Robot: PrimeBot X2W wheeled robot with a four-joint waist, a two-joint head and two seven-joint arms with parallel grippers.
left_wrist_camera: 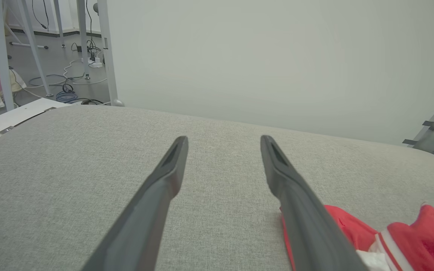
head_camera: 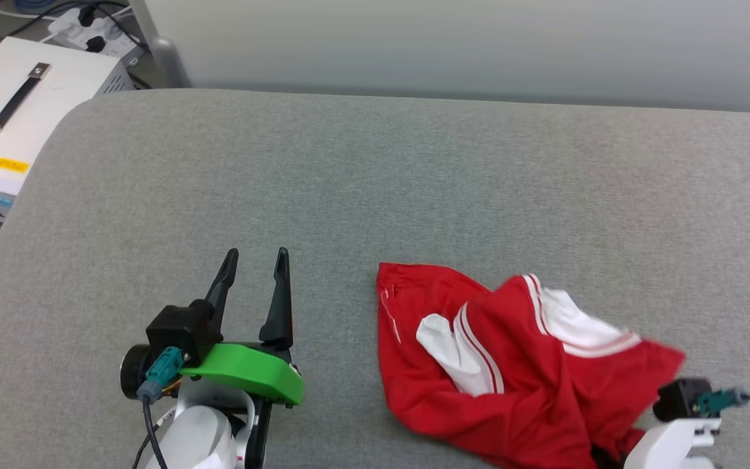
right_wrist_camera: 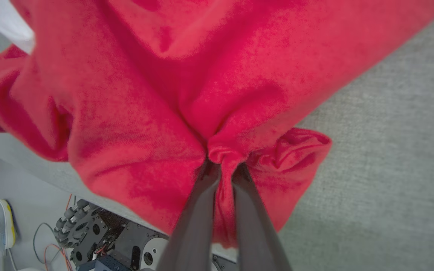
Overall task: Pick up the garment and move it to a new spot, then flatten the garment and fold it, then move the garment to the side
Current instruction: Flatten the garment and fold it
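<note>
Right hand (right_wrist_camera: 222, 167) pinches a small fold of garment (head_camera: 512, 391) at the near right edge, left hand (head_camera: 258, 255) open, so lifting could let cloth slip out.

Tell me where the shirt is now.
Head view: the shirt lies crumpled on the grey surface, lower right, pinched by the right gripper, right of the open left gripper.
</note>
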